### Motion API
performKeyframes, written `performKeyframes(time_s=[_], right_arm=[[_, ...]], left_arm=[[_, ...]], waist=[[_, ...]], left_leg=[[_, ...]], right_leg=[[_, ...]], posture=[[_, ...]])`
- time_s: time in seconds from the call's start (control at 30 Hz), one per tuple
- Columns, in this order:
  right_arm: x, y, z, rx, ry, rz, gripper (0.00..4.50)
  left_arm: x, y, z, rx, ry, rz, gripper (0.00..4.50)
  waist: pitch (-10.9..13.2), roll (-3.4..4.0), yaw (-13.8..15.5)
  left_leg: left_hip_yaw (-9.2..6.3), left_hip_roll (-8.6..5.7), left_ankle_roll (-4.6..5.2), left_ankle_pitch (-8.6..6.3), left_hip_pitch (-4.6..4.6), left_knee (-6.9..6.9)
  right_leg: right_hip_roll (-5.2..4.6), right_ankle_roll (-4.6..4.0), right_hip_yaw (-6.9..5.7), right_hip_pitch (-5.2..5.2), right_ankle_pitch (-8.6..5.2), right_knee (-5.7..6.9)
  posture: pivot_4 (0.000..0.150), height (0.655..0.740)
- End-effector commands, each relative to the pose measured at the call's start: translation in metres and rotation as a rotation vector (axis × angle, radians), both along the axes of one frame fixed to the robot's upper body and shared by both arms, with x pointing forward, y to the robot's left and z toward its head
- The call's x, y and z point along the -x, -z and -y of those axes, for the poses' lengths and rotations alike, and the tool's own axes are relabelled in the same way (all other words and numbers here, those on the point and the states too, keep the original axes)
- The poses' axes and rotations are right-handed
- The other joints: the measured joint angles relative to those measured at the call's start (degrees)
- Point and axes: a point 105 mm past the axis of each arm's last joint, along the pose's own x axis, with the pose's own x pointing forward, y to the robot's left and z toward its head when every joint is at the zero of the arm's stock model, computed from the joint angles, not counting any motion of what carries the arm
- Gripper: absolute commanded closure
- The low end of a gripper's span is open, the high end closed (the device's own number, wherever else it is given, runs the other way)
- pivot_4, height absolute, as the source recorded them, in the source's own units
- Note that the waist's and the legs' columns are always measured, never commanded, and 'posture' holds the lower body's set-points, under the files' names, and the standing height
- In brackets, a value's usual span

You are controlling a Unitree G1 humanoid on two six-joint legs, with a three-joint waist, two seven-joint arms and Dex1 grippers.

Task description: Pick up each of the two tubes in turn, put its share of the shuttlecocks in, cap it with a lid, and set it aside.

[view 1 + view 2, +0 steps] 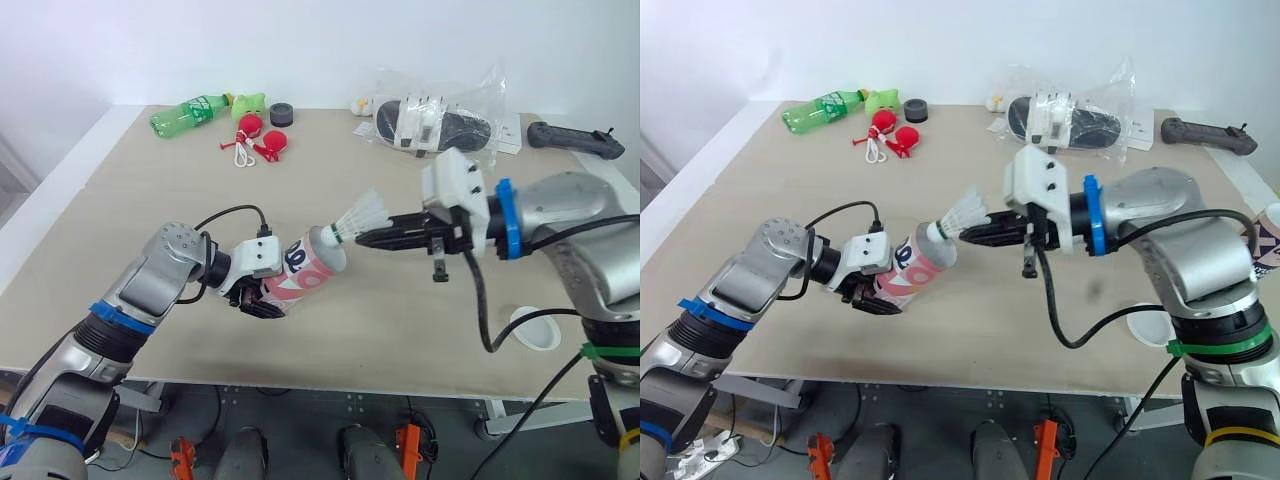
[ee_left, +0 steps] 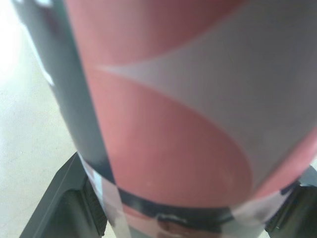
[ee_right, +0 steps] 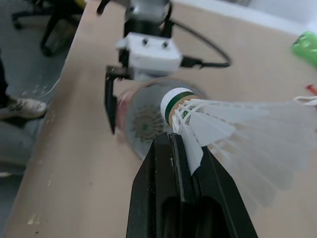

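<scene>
My left gripper [image 1: 268, 296] is shut on a pink and white tube [image 1: 310, 268], holding it tilted above the table with its open mouth facing right. The tube's wall [image 2: 173, 124] sits between the left fingers. My right gripper [image 1: 362, 240] is shut on the feathers of a white shuttlecock [image 1: 362, 213]. The shuttlecock's green-banded cork [image 3: 174, 101] sits right at the tube's mouth [image 3: 143, 124]. Another shuttlecock lies inside the tube. A white lid [image 1: 535, 330] rests on the table near the front right edge.
At the back of the table are a green bottle [image 1: 192, 112], red toys [image 1: 258, 135], a black roll [image 1: 281, 114], a plastic bag of dark items [image 1: 435, 122] and a black controller [image 1: 575, 138]. A patterned tube end [image 1: 1270, 235] shows at the far right.
</scene>
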Motion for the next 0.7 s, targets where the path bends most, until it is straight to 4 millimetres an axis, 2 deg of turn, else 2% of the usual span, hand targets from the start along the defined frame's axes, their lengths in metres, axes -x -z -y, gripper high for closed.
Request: performKeyframes(time_s=[0.03, 0.17, 0.27, 0.47, 0.5, 0.53, 0.57, 0.6, 0.7], right_arm=[[0.003, 0.006, -0.011, 0.046, -0.051, 0.050, 4.48], [0.003, 0.008, -0.018, 0.039, -0.074, 0.054, 4.48], [0.004, 0.007, -0.022, 0.030, -0.086, 0.054, 3.59], [0.010, -0.005, -0.020, -0.013, -0.105, 0.025, 0.74], [0.012, -0.009, -0.019, -0.032, -0.114, 0.008, 0.31], [0.011, -0.014, -0.016, -0.055, -0.108, 0.003, 0.08], [0.009, -0.018, -0.014, -0.066, -0.100, 0.001, 0.08], [0.006, -0.019, -0.011, -0.060, -0.090, 0.002, 0.36], [-0.001, -0.020, -0.007, -0.048, -0.071, -0.003, 1.59]], left_arm=[[0.003, 0.008, 0.004, -0.012, 0.011, -0.027, 1.35], [0.004, 0.008, 0.004, -0.012, 0.011, -0.028, 1.35], [0.004, 0.008, 0.005, -0.011, 0.012, -0.028, 1.35], [0.004, 0.008, 0.005, -0.008, 0.013, -0.028, 1.35], [0.004, 0.008, 0.005, -0.008, 0.013, -0.028, 1.35], [0.004, 0.008, 0.005, -0.008, 0.013, -0.027, 1.35], [0.004, 0.008, 0.005, -0.009, 0.012, -0.028, 1.35], [0.004, 0.008, 0.005, -0.009, 0.012, -0.028, 1.35], [0.004, 0.009, 0.005, -0.009, 0.013, -0.029, 1.35]], waist=[[0.0, 0.00, 0.0], [0.0, 0.00, 0.0], [0.0, 0.00, 0.0], [0.0, 0.00, 0.1], [0.0, 0.00, 0.1], [0.0, 0.00, 0.1], [0.0, 0.00, 0.1], [0.0, 0.00, 0.1], [0.0, -0.01, 0.1]], left_leg=[[0.00, 0.00, 0.00, 0.00, 0.00, 0.00], [0.00, 0.00, 0.00, 0.00, -0.01, 0.00], [-0.01, 0.01, 0.00, 0.00, -0.01, 0.02], [-0.01, 0.01, 0.00, 0.00, -0.02, 0.02], [-0.01, 0.01, 0.00, 0.00, -0.02, 0.01], [-0.01, 0.01, 0.00, 0.00, -0.01, 0.01], [-0.01, 0.02, 0.00, 0.00, -0.01, 0.01], [-0.02, 0.01, 0.00, 0.00, -0.02, 0.01], [-0.01, 0.01, 0.00, 0.00, -0.01, 0.05]], right_leg=[[0.01, 0.00, 0.00, 0.00, 0.00, 0.00], [0.00, 0.00, -0.02, 0.00, 0.00, 0.00], [0.00, 0.01, -0.02, 0.00, 0.01, 0.00], [0.00, 0.02, -0.02, 0.01, -0.01, 0.00], [0.00, 0.02, -0.02, 0.00, -0.01, 0.00], [0.01, 0.02, -0.02, 0.00, -0.01, 0.00], [0.01, 0.02, -0.03, 0.01, -0.01, 0.00], [0.01, 0.00, -0.04, 0.01, 0.00, 0.01], [0.00, 0.00, -0.04, 0.02, 0.04, 0.00]], posture=[[0.150, 0.7400], [0.150, 0.7400], [0.150, 0.7400], [0.150, 0.7400], [0.150, 0.7400], [0.150, 0.7400], [0.150, 0.7400], [0.150, 0.7400], [0.150, 0.7400]])
